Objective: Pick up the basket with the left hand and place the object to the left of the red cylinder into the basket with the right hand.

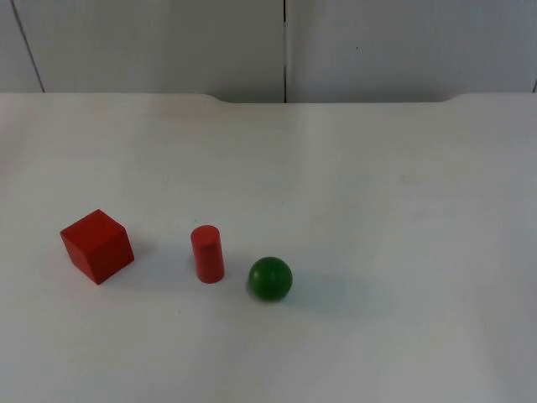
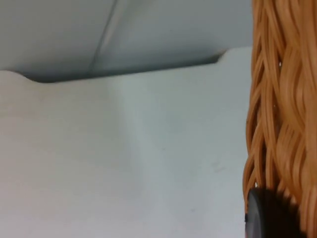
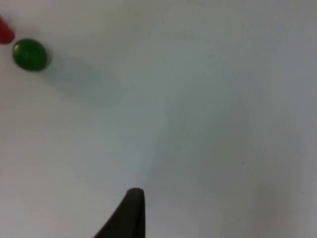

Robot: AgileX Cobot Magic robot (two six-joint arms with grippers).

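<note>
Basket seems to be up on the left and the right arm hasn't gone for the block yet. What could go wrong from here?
1. The red cube stands at the far left of the row, beyond the red cylinder and green ball. The right arm, reaching across, could knock the upright cylinder over or set the ball rolling.
2. The left wrist view shows one fingertip against the basket weave; a grip on the rim alone might let it tilt or slip.
</note>
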